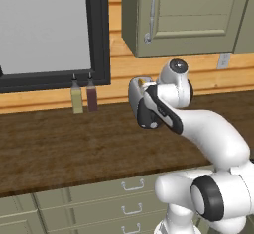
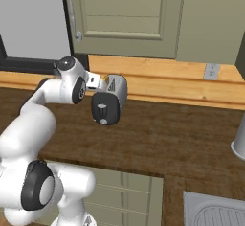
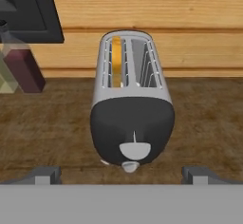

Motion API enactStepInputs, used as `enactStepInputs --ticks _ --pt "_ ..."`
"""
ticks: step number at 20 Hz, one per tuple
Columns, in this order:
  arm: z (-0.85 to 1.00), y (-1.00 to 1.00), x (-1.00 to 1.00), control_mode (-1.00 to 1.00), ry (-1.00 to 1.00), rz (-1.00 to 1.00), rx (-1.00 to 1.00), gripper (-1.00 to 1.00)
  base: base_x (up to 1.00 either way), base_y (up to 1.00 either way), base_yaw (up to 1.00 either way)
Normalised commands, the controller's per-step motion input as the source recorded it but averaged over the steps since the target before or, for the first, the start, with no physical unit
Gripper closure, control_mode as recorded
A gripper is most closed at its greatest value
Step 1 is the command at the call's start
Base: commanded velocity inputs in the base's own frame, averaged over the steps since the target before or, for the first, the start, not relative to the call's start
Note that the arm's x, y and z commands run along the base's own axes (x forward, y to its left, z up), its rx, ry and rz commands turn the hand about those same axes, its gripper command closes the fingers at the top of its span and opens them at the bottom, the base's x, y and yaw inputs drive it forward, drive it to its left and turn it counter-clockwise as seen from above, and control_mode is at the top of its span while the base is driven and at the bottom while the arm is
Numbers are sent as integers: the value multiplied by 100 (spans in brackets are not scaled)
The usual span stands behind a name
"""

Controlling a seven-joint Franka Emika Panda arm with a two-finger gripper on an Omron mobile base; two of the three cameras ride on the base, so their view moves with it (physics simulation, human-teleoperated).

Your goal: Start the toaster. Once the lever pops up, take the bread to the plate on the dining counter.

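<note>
The toaster (image 3: 131, 109) is looking shiny silver-grey on top, and its end is black. The bread (image 3: 116, 61) inside one slot is showing golden orange. The counter (image 1: 59, 144) is showing dark brown wood stripes. One bottle (image 1: 77, 99) is looking pale yellow-green, and the other bottle (image 1: 92, 96) is looking dark red.

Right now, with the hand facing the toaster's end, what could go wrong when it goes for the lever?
The hand looks open, its fingertips wide apart either side of the toaster, so either one could miss the small lever. A tip might press the knob just below instead. A push on the black end could slide the toaster along the worktop toward the wall. The bread sits in one slot only and could stay untoasted.
</note>
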Motion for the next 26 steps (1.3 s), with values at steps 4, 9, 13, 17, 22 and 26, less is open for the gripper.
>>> enactStepInputs --ticks 4,9,13,17,22,26 --pt "-8 0 34 -100 -4 0 0 -100 0 0 0" --pt "-9 0 40 -100 0 0 0 -100 0 0 0" --pt "-10 0 40 -100 0 0 0 -100 0 0 0" --pt "-10 0 40 -100 0 0 0 -100 0 0 0" --pt "-15 0 37 -100 0 0 0 -100 0 0 0" --pt "-23 0 31 -100 0 0 0 -100 0 0 0"
